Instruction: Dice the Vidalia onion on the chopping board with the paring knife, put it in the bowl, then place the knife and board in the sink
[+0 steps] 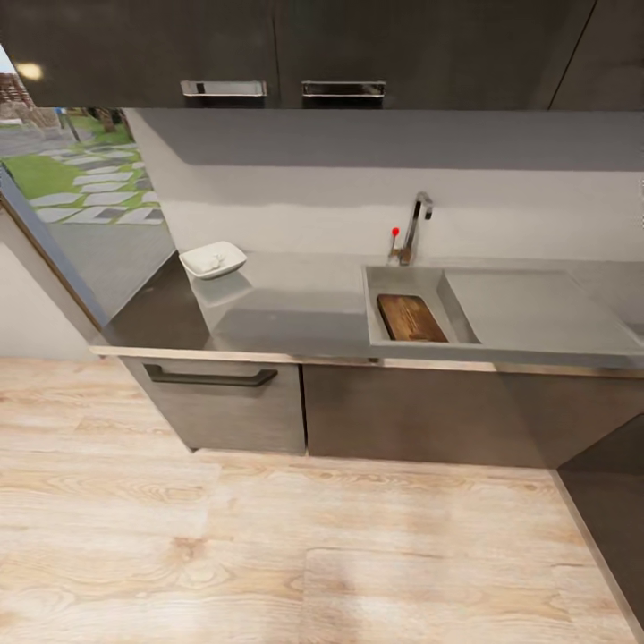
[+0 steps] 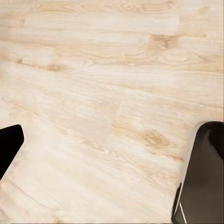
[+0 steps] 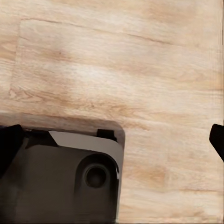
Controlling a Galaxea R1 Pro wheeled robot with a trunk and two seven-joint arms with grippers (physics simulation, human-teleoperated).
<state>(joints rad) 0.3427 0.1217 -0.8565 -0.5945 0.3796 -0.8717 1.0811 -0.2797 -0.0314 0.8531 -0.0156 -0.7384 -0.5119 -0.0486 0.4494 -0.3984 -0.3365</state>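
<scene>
In the head view the dark brown chopping board [image 1: 410,318] lies inside the grey sink [image 1: 452,311], below the chrome faucet [image 1: 416,224] with its red knob. The white bowl [image 1: 214,259] stands on the glossy countertop [image 1: 295,313] at the far left, with pale pieces in it. The paring knife is out of view. My left gripper [image 2: 112,149] and my right gripper [image 3: 112,144] both hang over the wooden floor, away from the counter. Each has dark fingertips [image 3: 9,144] spread to the picture's edges, open, with nothing between them.
Dark cabinets with a bar handle [image 1: 210,377] run under the counter, and upper cabinets hang above. A window [image 1: 72,179] onto a garden is at the left. Light wooden floor [image 1: 268,555] lies before the counter. A dark unit [image 1: 608,501] juts out at the right. The robot's dark base [image 3: 65,182] is below the right gripper.
</scene>
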